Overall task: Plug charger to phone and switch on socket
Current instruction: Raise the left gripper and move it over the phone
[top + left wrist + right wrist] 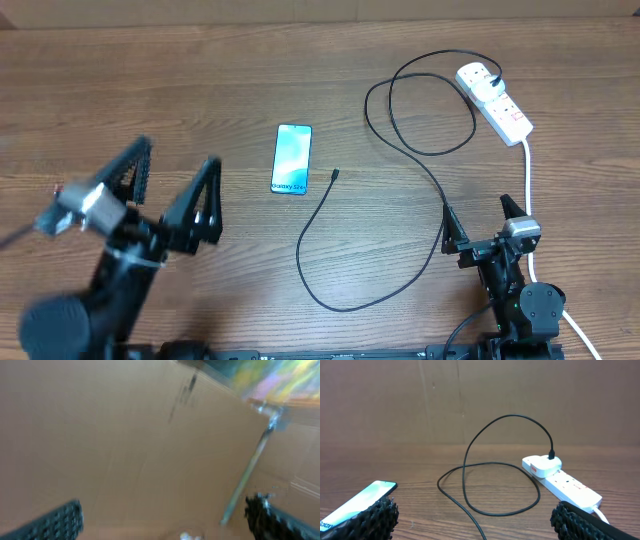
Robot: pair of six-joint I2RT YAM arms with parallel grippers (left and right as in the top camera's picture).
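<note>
Left pincer and right pincer both spread wide, empty.
I see the charger tip loose at the phone's 4 o'clock, socket at 2 o'clock.

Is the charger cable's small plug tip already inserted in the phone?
No, the plug tip lies loose on the table, clearly apart from the phone.
</note>
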